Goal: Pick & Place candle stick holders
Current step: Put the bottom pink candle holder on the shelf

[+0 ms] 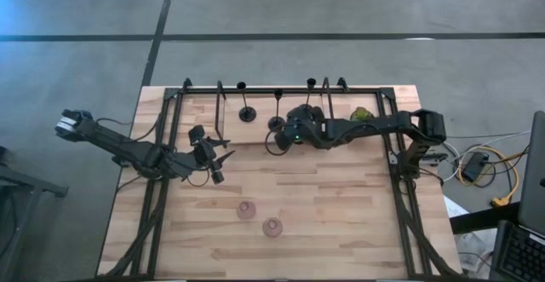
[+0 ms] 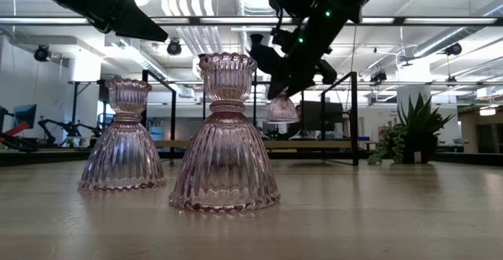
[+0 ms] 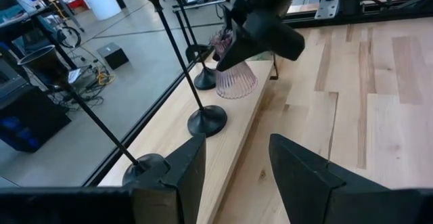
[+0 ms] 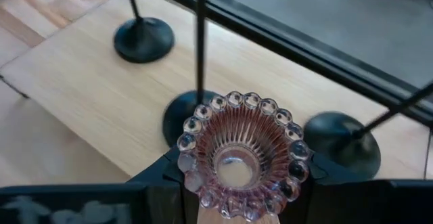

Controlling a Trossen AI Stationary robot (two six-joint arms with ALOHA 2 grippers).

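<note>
High view is showing the left tool (image 1: 217, 158) hanging over the left half of the bench (image 1: 341, 222), its fingers partly open and holding nothing, as the left wrist view confirms. Near the front edge, two pink glass candle holders (image 1: 246, 210) (image 1: 272, 227) are standing upright and close together but apart, still waiting. Toward the back, three black candle stick holders (image 1: 248, 113) (image 1: 276, 123) (image 1: 310, 83) are standing in a tight cluster. The right tool (image 1: 298, 133) is hovering among them, clamped around the neck of a third pink glass candle holder (image 4: 241, 154), which is hanging above the bench in the low view. The main risk is crowding: in the right wrist view, black round bases (image 4: 142, 39) and thin stems are lying right under and beside the carried glass, so lowering it could be knocking a tall, top-heavy black holder over, or setting the glass on a base and tipping it. Smooth ribbed glass may also be slipping in the grip.
</note>
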